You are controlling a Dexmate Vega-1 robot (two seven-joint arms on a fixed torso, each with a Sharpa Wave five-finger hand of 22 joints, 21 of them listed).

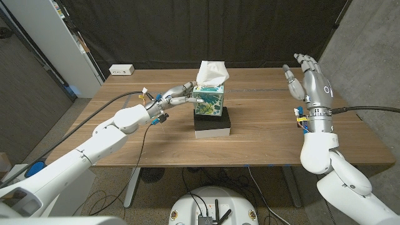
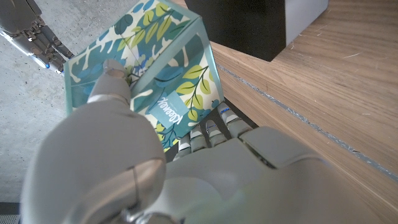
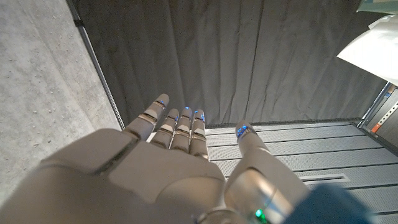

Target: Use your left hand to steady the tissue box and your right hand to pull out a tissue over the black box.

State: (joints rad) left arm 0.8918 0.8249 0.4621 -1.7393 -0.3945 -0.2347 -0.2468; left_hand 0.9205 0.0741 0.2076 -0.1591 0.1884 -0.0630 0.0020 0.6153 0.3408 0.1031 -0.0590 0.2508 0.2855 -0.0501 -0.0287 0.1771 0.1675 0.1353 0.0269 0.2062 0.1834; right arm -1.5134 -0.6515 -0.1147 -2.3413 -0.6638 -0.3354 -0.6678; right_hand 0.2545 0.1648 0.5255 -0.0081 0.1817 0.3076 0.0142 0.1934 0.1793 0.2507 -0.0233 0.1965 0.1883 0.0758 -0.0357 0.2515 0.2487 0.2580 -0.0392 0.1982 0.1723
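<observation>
Right of the tissue box [image 1: 209, 100], well apart, our right hand [image 1: 308, 76] stands raised, fingers spread, empty; left hand [image 1: 175, 96] grips the box.

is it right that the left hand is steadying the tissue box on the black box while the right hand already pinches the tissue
Not quite. The left hand does hold the tissue box on the black box, but the head view shows the right hand raised, open, well away from the tissue.
</observation>
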